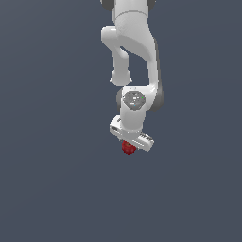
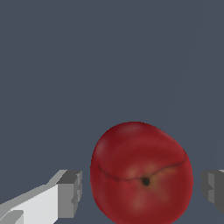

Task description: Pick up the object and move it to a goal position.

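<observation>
Since the fingers [image 2: 70,192] stand wide on either side of the object [image 2: 141,173], not touching it, nothing is held yet. It looks light, firm, smooth-skinned and rounded, so it may slip; I'd pinch across its widest middle. Farther off, the gripper [image 1: 132,140] hangs directly above it.

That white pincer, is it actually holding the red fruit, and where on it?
Nothing is held yet. The small dark-red, apple-like round fruit sits between the fingers of the white pincer, with gaps visible on both sides.
</observation>
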